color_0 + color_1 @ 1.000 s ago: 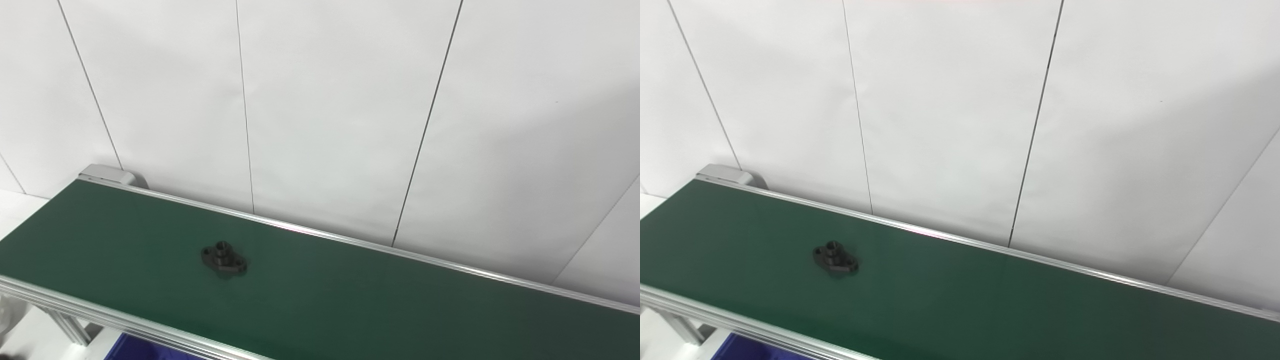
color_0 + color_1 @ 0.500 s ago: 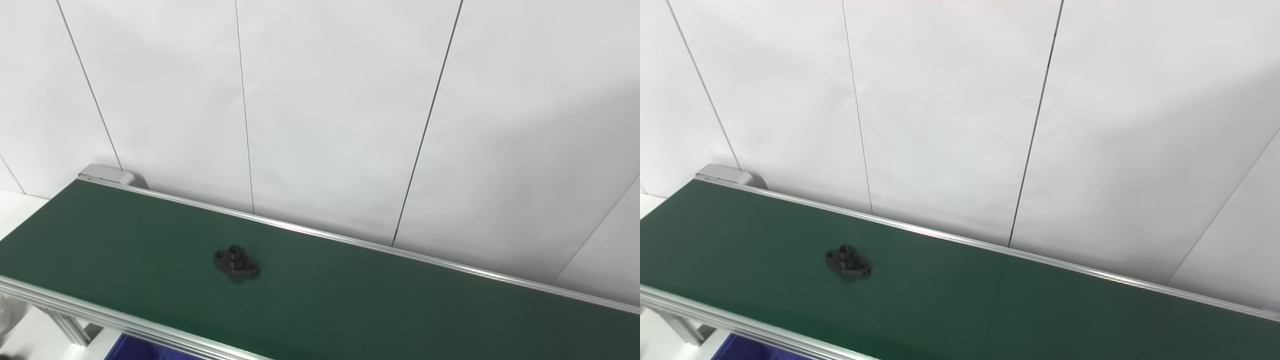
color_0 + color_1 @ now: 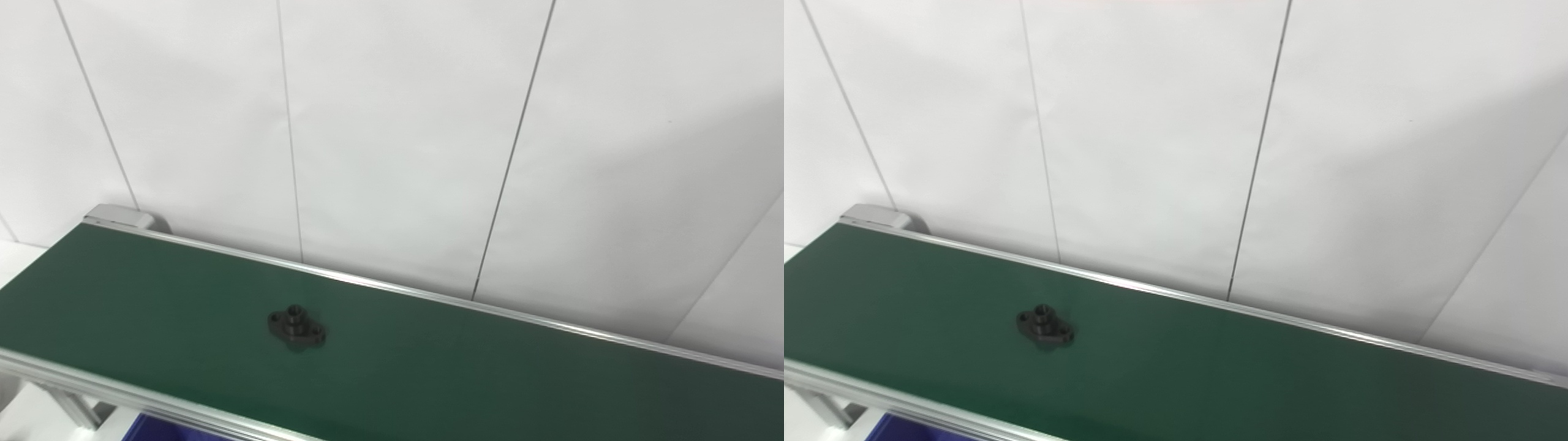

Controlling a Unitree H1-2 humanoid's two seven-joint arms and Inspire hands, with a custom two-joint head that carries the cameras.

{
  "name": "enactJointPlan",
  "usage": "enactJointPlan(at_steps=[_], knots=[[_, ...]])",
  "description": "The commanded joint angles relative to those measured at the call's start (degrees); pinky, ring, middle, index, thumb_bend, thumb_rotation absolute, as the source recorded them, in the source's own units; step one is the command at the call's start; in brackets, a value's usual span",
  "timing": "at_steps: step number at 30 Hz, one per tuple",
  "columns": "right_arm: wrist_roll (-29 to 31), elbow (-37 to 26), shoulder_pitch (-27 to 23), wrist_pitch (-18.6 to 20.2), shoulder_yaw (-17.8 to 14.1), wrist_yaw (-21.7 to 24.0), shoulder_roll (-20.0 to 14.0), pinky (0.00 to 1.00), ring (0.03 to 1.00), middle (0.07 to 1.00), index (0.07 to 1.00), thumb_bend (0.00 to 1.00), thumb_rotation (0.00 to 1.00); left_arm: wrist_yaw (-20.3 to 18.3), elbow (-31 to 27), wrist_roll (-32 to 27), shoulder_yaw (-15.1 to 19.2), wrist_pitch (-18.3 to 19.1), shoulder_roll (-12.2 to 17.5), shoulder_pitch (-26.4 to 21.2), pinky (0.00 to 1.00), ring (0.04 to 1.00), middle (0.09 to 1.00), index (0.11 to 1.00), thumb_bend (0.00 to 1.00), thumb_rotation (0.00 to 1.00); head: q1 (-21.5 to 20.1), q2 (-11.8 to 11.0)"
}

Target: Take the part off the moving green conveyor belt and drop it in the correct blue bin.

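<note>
A small black flanged part (image 3: 296, 327) with a raised round hub lies on the green conveyor belt (image 3: 459, 367), left of the belt's middle. It also shows in the right eye view (image 3: 1045, 327). A sliver of a blue bin (image 3: 156, 430) shows below the belt's near rail at the bottom left, and in the right eye view (image 3: 903, 429). Neither hand is in view.
Aluminium rails run along the belt's near edge (image 3: 122, 398) and far edge (image 3: 429, 297). A white panelled wall (image 3: 398, 135) stands right behind the belt. The belt's end cap (image 3: 119, 215) is at the far left.
The part has travelled to the right along the belt. The whole picture has also shifted a little to the left, so the camera has moved.
</note>
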Motion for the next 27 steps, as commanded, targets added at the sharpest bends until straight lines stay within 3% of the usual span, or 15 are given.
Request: enactJointPlan(at_steps=[1, 3, 6, 10, 16, 21, 27], knots=[[0.8, -3.2, 1.2, 1.0, -0.2, 0.7, 0.8, 0.76, 0.912, 0.950, 0.986, 0.92, 0.23, -0.1, -2.2, 0.4, 0.8, -2.1, 0.8, 0.2, 0.87, 0.947, 0.972, 0.951, 0.96, 0.42, 0.1, 0.0], [0.3, -4.2, 1.4, 1.4, -0.3, 0.9, 1.4, 0.76, 0.911, 0.949, 0.984, 0.92, 0.25, -0.6, -2.8, 0.3, 1.3, -2.0, 1.3, 0.3, 0.89, 0.959, 0.980, 0.960, 0.95, 0.42, -1.2, 1.8], [-1.7, -5.1, 1.5, 1.2, -0.6, 0.6, 2.3, 0.75, 0.896, 0.934, 0.977, 0.94, 0.28, -1.6, -3.3, -0.8, 2.2, -2.0, 1.3, 0.6, 0.94, 0.978, 0.987, 0.963, 0.98, 0.39, -2.3, 2.3], [-2.1, -5.0, 1.4, 0.3, -0.9, 0.4, 3.3, 0.75, 0.891, 0.927, 0.975, 0.94, 0.28, -2.9, -3.2, -2.1, 3.0, -2.1, 1.2, 0.7, 0.90, 0.968, 0.996, 0.974, 0.98, 0.38, -4.0, 2.9], [1.0, -5.4, 1.4, -1.8, -1.6, 0.1, 4.5, 0.74, 0.865, 0.908, 0.948, 0.93, 0.22, -4.2, -3.8, -2.2, 4.0, -2.0, 1.1, 0.5, 0.91, 0.972, 1.000, 0.987, 0.97, 0.37, -6.6, 5.1], [3.5, -5.7, 1.1, -4.5, -1.7, -0.7, 5.6, 0.73, 0.844, 0.883, 0.933, 0.92, 0.22, -4.7, -4.1, -2.2, 4.7, -2.1, 0.9, 0.6, 0.91, 0.978, 1.000, 0.996, 0.98, 0.38, -8.1, 6.2], [6.8, -10.9, 1.3, -4.6, -1.1, -0.5, 6.3, 0.73, 0.827, 0.864, 0.927, 0.91, 0.20, -5.0, -5.1, -2.4, 5.3, -2.1, 0.7, 1.1, 0.95, 0.992, 1.000, 1.000, 0.98, 0.39, -8.7, 7.9]])
